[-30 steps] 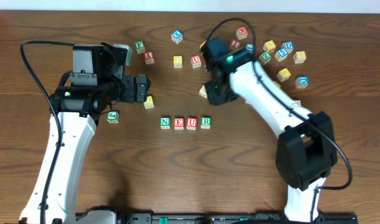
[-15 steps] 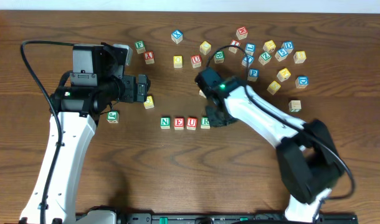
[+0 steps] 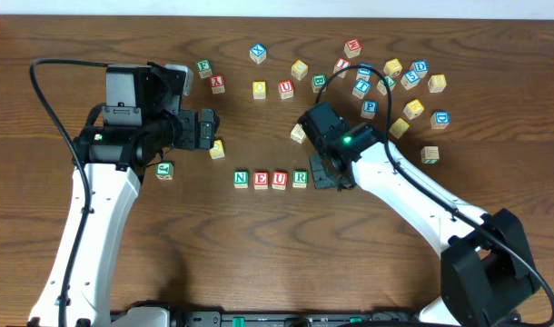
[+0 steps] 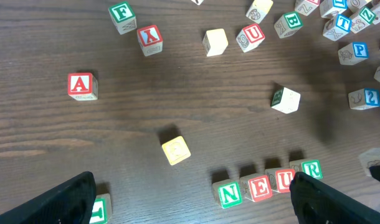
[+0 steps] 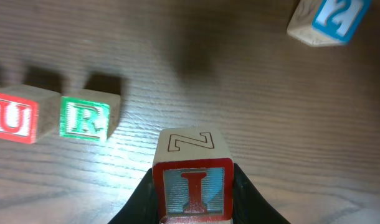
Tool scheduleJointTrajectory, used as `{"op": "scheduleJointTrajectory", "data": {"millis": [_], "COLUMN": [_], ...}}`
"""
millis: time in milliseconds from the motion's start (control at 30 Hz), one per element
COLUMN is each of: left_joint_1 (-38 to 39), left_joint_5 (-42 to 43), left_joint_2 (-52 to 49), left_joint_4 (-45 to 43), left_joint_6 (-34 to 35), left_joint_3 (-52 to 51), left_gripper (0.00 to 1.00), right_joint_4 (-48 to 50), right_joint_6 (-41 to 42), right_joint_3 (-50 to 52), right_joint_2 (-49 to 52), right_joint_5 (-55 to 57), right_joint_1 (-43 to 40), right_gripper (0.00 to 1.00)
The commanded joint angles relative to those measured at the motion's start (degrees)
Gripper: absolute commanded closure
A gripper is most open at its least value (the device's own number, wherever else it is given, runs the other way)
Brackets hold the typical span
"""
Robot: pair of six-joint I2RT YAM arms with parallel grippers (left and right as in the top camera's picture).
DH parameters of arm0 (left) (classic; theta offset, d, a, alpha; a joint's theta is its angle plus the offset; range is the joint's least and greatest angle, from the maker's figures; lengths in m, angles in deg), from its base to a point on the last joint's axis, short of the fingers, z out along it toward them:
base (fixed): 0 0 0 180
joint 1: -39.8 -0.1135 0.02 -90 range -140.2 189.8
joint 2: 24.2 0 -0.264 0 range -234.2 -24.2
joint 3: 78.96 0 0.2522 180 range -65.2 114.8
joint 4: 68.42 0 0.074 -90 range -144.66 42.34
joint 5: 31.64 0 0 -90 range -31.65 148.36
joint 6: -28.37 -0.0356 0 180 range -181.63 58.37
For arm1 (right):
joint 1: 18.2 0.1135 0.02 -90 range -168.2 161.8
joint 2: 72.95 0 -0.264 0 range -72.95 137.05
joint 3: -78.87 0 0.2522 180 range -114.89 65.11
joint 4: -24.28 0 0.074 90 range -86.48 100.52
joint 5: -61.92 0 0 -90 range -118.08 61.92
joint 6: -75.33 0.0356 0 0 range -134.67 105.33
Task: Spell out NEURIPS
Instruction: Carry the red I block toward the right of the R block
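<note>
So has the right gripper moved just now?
Yes. The right gripper, carrying the I cube, has moved down the overhead picture to just right of the R cube.

Wooden I cube [image 5: 193, 180] (painted face), matt woodgrain table [image 3: 259, 254].

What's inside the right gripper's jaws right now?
The red I cube, clamped in the right gripper, with an outlined Z on a side face. Its underside falls outside the wrist view, and from overhead the gripper hides the cube.
</note>
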Motion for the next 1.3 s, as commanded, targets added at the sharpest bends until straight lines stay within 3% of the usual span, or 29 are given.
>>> {"op": "scheduleJointTrajectory", "data": {"millis": [0,633,1267], "left_joint_1": [-0.2,-0.2,-0.2], "left_joint_5": [0.68,0.66,0.66], "left_joint_2": [0.5,0.5,0.5], "left_joint_4": [0.02,0.02,0.02], "left_joint_6": [-0.37,-0.37,-0.37], "left_joint_3": [1.38,1.38,1.38], "left_gripper": [0.02,0.02,0.02], "right_joint_4": [1.46,7.45,11.93], "right_joint_6": [3.74,11.5,13.33], "right_joint_3": [2.1,4.46,8.46], "right_joint_2": [-0.76,-0.76,-0.76], "right_joint_5": [0.5,1.29,3.56], "right_joint_1": [-0.17,2.95,4.2], "right_gripper": [0.95,0.98,0.98]}}
